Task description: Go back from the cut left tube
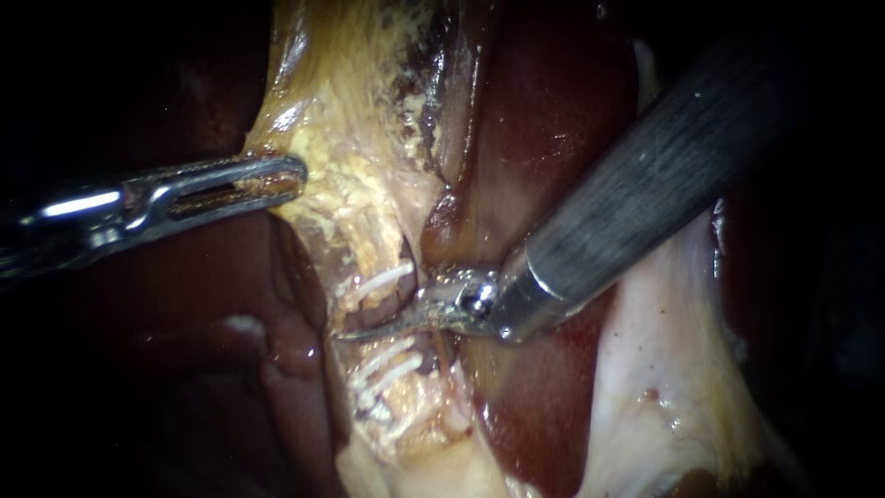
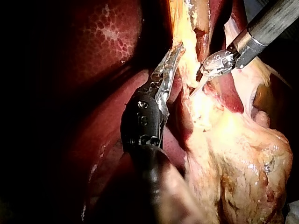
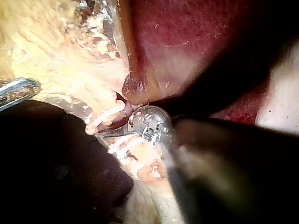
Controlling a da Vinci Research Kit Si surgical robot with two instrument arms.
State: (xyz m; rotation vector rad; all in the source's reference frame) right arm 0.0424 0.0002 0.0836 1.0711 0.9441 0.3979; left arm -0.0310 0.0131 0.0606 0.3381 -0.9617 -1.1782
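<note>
Claw on the right instrument [image 1: 361, 331] reads narrow: two curved blades lying together in one thin point, holding nothing. It sits right in the break of the cut left tube [image 1: 398, 293], which runs crosswise to the blades. Tight against one flank of the claw are the white clips [image 1: 383, 279], and against the other flank a second set of clips [image 1: 387, 364]. That is the tight spot, with a clipped stump on either side of the blade.

The way out, as I judge it, is straight back along the claw's own shaft. Any sideways swing risks brushing a clip. Behind the claw the room opens up, with the dark red liver [image 1: 553, 120] beneath the shaft and a pale sheet of tissue [image 1: 664, 369] beside it.

Further off, beyond the blade tip and off to one side, the left instrument [image 1: 277, 178] is well apart. Its claw is clamped on yellow tissue [image 1: 318, 194], holding that strip taut away from the tube. It is clear of the retreat line, so the right instrument is the nearer one and the one to move.
</note>
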